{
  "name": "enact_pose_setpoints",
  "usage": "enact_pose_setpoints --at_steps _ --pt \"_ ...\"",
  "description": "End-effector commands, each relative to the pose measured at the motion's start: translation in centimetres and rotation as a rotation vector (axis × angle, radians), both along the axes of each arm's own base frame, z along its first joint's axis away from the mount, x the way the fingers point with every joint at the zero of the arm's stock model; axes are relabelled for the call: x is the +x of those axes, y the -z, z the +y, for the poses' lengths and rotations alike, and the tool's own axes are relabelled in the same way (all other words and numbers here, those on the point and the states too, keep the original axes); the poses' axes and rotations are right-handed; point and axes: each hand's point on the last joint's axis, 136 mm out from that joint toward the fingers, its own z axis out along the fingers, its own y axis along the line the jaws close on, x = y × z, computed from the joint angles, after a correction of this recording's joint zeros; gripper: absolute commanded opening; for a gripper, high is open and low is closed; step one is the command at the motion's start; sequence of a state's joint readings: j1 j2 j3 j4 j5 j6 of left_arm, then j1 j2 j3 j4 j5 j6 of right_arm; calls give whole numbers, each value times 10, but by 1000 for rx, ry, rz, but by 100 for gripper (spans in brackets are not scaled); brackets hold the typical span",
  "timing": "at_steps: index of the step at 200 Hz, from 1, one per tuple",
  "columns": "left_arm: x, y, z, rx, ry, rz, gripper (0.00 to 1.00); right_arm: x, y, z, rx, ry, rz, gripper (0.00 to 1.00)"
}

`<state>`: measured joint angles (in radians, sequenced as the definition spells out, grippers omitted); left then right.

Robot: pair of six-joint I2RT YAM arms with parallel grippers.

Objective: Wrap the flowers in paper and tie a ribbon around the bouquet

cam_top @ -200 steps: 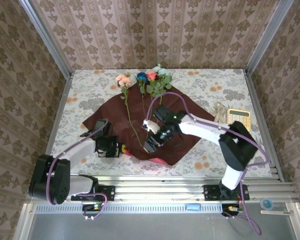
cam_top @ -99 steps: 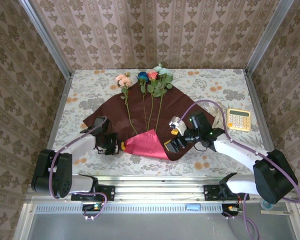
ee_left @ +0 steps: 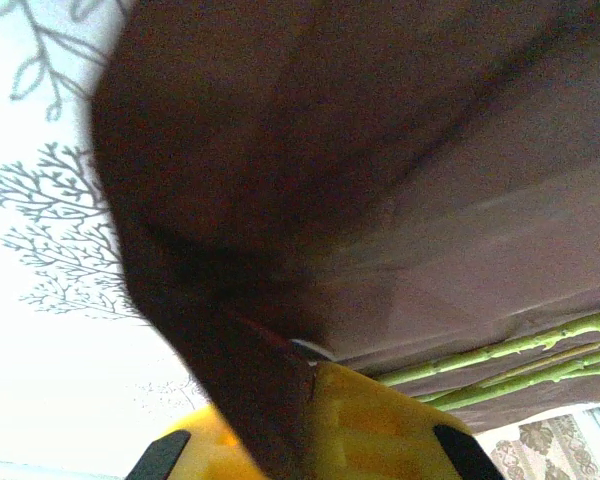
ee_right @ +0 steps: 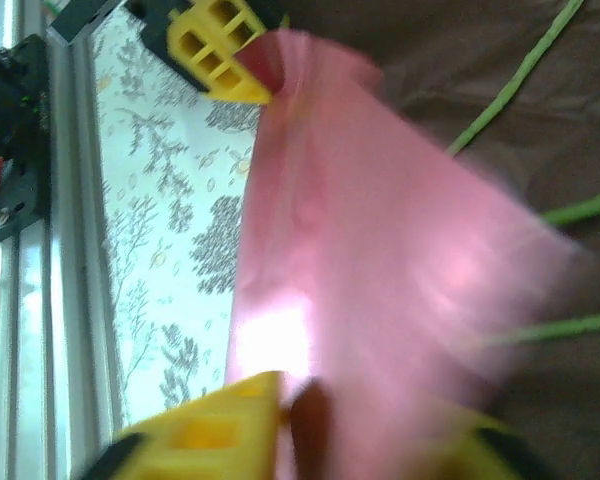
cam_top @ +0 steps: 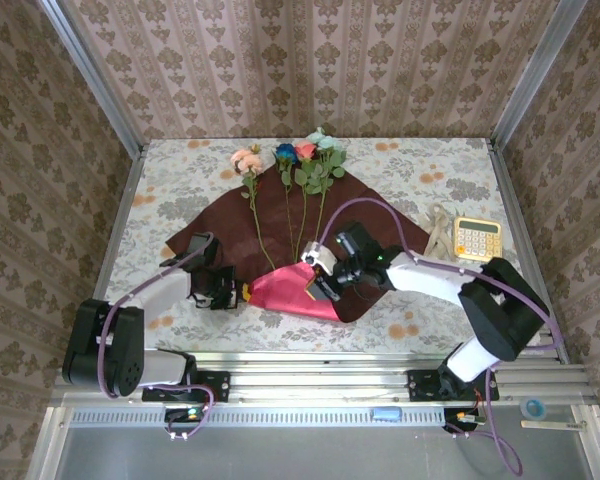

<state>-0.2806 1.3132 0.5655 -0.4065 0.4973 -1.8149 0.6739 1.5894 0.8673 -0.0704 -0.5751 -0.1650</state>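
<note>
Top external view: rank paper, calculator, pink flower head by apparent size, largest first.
1. the paper, by far the largest, spread under the stems with its near corner folded up pinker.
2. the calculator, at the table's right side.
3. the pink flower head, somewhat smaller than the calculator.

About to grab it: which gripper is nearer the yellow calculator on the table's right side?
Right. The right gripper sits mid-table on the dark red wrapping paper, left of the yellow calculator; the left gripper is farther left, at the paper's near-left edge.

Lab test cell: wallpapered panels (cam_top: 310, 65), aluminium rail frame (cam_top: 360, 372), tablecloth (cam_top: 400, 165).
</note>
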Motion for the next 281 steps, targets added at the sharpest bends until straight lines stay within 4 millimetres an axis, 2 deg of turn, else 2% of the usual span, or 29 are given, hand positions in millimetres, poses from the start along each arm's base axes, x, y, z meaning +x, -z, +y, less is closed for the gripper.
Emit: enact_pose_setpoints --at_steps 1,24,51,91,124,139,165,200,245,281 --pt "-4 -9 4 12 3 -10 15 18 -3 3 -54 30 -34 0" --pt "-5 -12 8 20 4 -35 31 34 -6 5 -83 46 -41 0" --pt "-3 -27 16 56 37 -79 51 52 -2 6 -126 63 -22 0" --pt "-5 -47 22 108 130 -168 70 72 8 7 -167 88 54 0" --pt "-15 -56 21 105 192 -243 69 84 15 7 -175 125 105 0" --pt "-15 -57 14 79 210 -300 67 88 16 8 -172 139 128 0" --pt "-17 -46 -3 23 219 -337 63 92 22 7 -172 155 176 0" --pt "-9 -38 -22 21 246 -392 63 98 29 4 -180 171 232 0" --pt "4 -21 -31 60 236 -475 61 102 34 0 -179 183 277 0" --pt "4 -8 -30 97 228 -483 49 103 36 -1 -175 186 293 0"
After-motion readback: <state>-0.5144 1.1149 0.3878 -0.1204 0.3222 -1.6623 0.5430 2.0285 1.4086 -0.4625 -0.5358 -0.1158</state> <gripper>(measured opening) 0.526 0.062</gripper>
